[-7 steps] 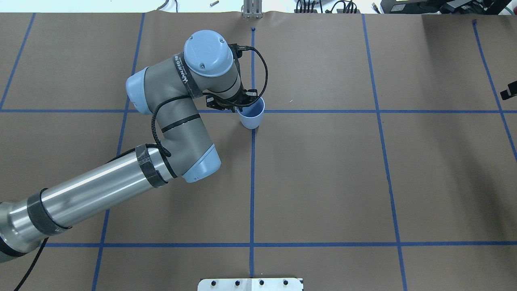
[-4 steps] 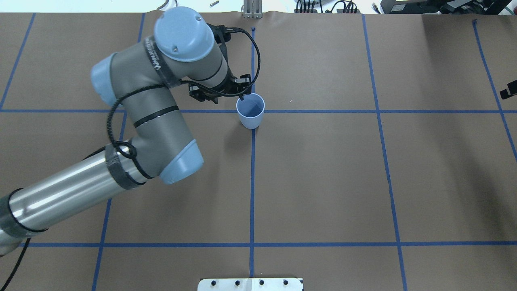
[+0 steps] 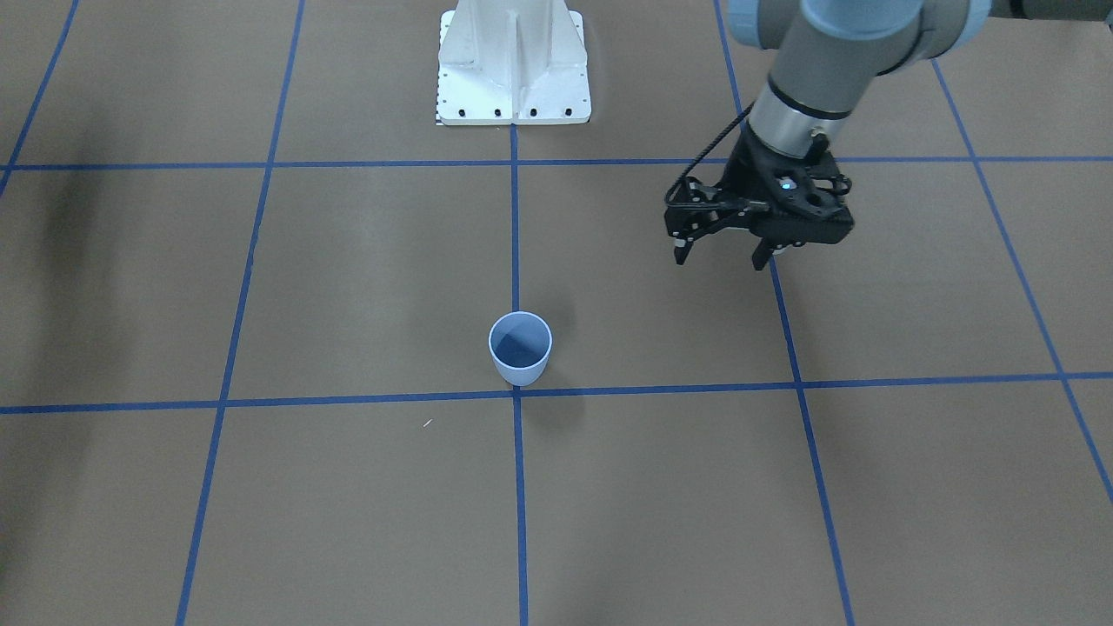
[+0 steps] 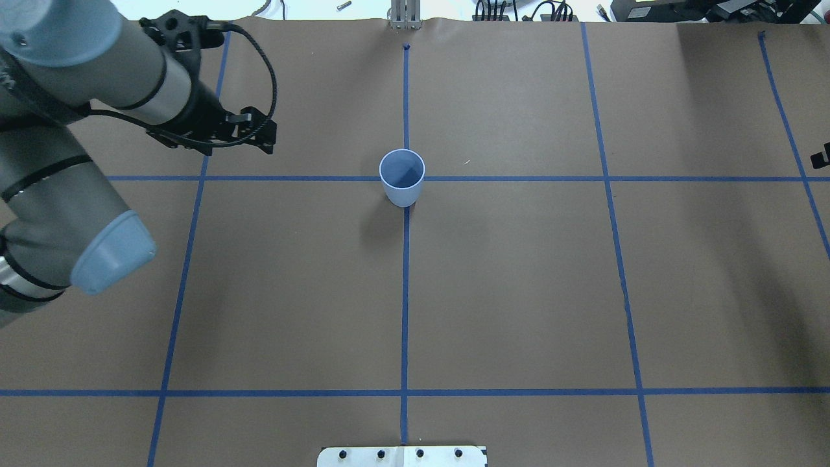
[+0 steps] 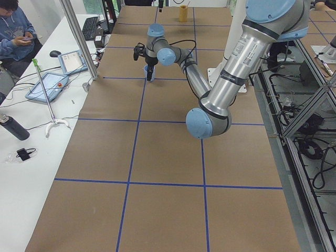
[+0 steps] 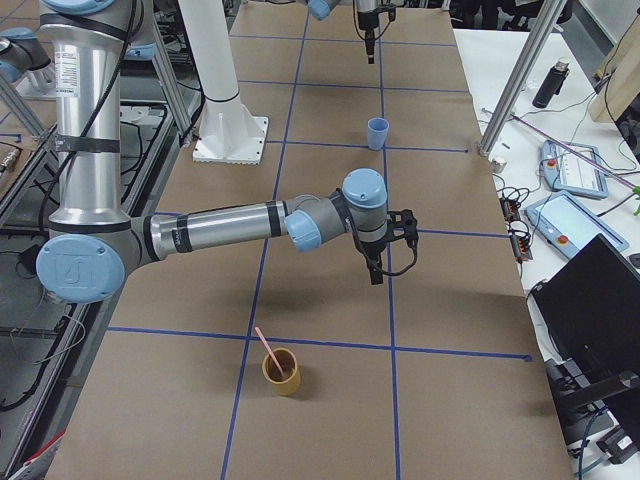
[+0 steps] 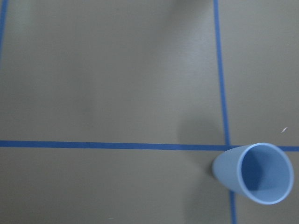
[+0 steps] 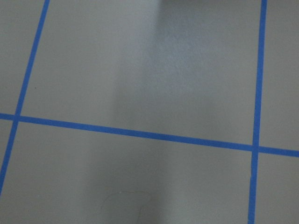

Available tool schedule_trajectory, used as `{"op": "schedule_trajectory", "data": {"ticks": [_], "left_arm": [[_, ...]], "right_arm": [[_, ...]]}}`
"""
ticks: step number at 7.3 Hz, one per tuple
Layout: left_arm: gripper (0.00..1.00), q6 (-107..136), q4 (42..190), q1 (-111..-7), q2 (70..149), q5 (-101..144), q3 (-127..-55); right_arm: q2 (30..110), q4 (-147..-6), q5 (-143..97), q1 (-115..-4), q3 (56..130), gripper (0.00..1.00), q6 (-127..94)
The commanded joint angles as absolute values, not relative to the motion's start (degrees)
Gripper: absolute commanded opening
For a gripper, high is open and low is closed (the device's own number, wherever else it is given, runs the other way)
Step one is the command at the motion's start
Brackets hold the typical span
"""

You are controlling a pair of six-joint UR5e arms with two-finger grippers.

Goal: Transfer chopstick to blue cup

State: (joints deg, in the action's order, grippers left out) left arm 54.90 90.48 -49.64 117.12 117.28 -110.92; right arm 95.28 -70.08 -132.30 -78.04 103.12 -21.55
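Observation:
The blue cup (image 4: 402, 178) stands upright and empty at the crossing of two tape lines; it also shows in the front view (image 3: 520, 348), the left wrist view (image 7: 254, 172) and the right side view (image 6: 377, 132). My left gripper (image 3: 722, 255) is open and empty, raised above the table well to the cup's side; in the overhead view (image 4: 237, 144) it is left of the cup. One pink chopstick (image 6: 266, 347) leans in a yellow-brown cup (image 6: 282, 372). My right gripper (image 6: 376, 272) hangs over the table between the two cups; I cannot tell whether it is open or shut.
Blue tape lines (image 4: 405, 292) grid the brown paper-covered table. The robot's white base (image 3: 513, 61) stands at the table's near edge. Tablets and cables (image 6: 575, 170) lie on the white side table, and a person (image 5: 16, 31) sits there.
My left arm has pulled away from the blue cup's rim, moving left and up. The cup has stayed in place.

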Motion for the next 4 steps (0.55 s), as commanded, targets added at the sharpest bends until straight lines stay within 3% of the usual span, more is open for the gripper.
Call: {"op": "schedule_trajectory", "data": {"ticks": [1, 4], "left_arm": [[0.98, 50.3, 90.7, -51.7, 113.6, 118.3, -111.1], [0.98, 50.2, 91.0, -51.8, 113.6, 118.2, -109.8]], "right_arm": [[107.0, -58.1, -136.3, -80.9, 104.5, 1.0, -23.4], [118.5, -57.6, -138.2, -83.4, 109.8, 0.99, -23.1]]}}
